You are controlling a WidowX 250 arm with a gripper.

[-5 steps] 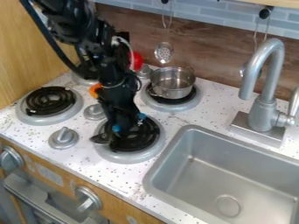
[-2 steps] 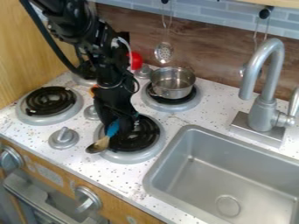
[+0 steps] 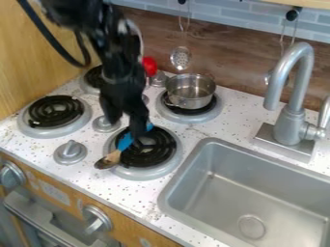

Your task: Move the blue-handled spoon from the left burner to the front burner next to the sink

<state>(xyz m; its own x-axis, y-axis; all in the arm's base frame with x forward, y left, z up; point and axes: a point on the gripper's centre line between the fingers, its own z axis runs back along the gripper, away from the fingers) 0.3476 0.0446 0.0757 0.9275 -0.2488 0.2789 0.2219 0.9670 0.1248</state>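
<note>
The black gripper [image 3: 124,129] hangs above the left part of the front right burner [image 3: 158,153], its two fingers spread apart. A spoon with a blue handle [image 3: 126,142] and a brown wooden bowl lies slanted across that burner. Its bowl end points to the lower left, over the burner's rim, and its handle runs up to the right, passing behind the right finger. Whether that finger touches the handle, I cannot tell.
A metal pot [image 3: 191,91] sits on the back right burner. Right of the stove are the sink [image 3: 226,190] and the tall faucet [image 3: 293,91]. Stove knobs [image 3: 70,152] stand left of the gripper, and a slotted ladle [image 3: 181,58] hangs at the back wall.
My gripper has risen and its fingers have parted. The spoon, earlier largely hidden by the gripper, now lies more in the open, its bowl about where it was 0.4 s ago.
</note>
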